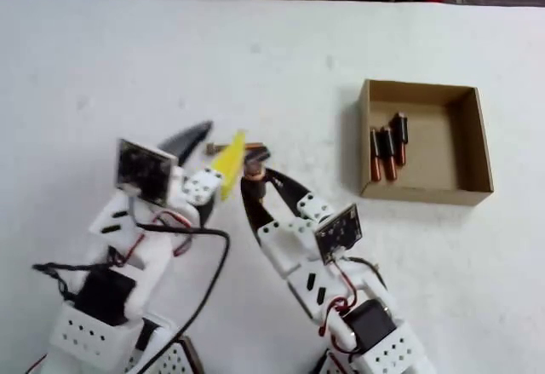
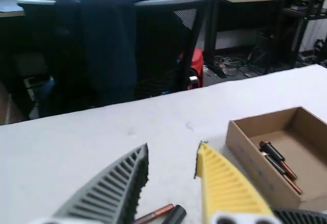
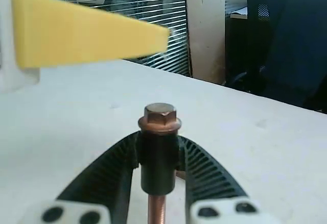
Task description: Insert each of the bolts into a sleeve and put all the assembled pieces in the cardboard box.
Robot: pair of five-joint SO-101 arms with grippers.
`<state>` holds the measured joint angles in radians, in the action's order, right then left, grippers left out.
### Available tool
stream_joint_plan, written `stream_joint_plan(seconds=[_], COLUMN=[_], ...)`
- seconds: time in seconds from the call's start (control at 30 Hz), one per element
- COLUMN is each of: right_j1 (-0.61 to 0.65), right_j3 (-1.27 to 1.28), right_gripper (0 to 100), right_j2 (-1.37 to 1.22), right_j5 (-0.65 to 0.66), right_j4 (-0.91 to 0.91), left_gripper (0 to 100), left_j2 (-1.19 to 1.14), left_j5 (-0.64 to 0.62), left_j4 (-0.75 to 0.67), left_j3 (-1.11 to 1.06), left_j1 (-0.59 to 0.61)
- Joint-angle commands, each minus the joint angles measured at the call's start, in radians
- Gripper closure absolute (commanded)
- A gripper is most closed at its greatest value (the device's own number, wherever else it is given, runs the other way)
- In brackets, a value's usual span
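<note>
The high view shows three assembled pieces [image 1: 387, 148] lying side by side in the cardboard box [image 1: 426, 192], and the right gripper [image 1: 255, 180] holding a copper-headed bolt and sleeve.

From the left wrist view, the left gripper [image 2: 171, 157] stands spread, ribbed grey finger [image 2: 115, 188] and ribbed yellow finger [image 2: 225, 191] apart, above a loose copper bolt [image 2: 156, 215] lying beside a loose black sleeve [image 2: 177, 214] on the white table [image 2: 76, 142].

From the right wrist view, black ribbed fingers [image 3: 110, 173] clamp the held sleeve [image 3: 158, 168] upright, a hex-headed copper bolt [image 3: 160, 117] through it.
</note>
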<state>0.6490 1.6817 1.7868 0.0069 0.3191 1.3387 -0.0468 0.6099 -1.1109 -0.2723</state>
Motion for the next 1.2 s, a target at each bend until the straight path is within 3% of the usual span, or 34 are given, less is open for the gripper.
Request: stream_joint_plan(seconds=[0.0, 0.03, 0.17, 0.27, 0.5, 0.93, 1.17], right_j1=[-0.013, -0.013, -0.013, -0.013, -0.013, -0.101, -0.208], right_j3=[0.009, 0.009, 0.009, 0.009, 0.009, 0.003, -0.032], right_gripper=[98.1, 98.1, 98.1, 98.1, 98.1, 98.1, 98.2], right_j2=[0.008, 0.007, 0.007, 0.012, 0.013, 0.013, 0.008], right_j5=[-0.008, -0.008, -0.008, -0.008, -0.008, -0.008, -0.008], right_j4=[0.002, 0.002, 0.004, 0.038, 0.042, 0.044, 0.074], left_gripper=[94, 98, 93, 98, 98, 98, 98], left_j2=[0.010, 0.010, 0.010, 0.012, 0.019, 0.479, 0.492], left_j5=[0.012, 0.012, 0.008, 0.012, 0.008, 0.008, 0.008], left_j4=[-0.023, -0.023, -0.020, 0.023, 0.140, 0.261, 0.325], left_j3=[0.064, 0.063, 0.061, 0.068, 0.060, -0.253, -0.272], left_j1=[0.107, 0.125, 0.173, 0.205, 0.257, 0.259, 0.262])
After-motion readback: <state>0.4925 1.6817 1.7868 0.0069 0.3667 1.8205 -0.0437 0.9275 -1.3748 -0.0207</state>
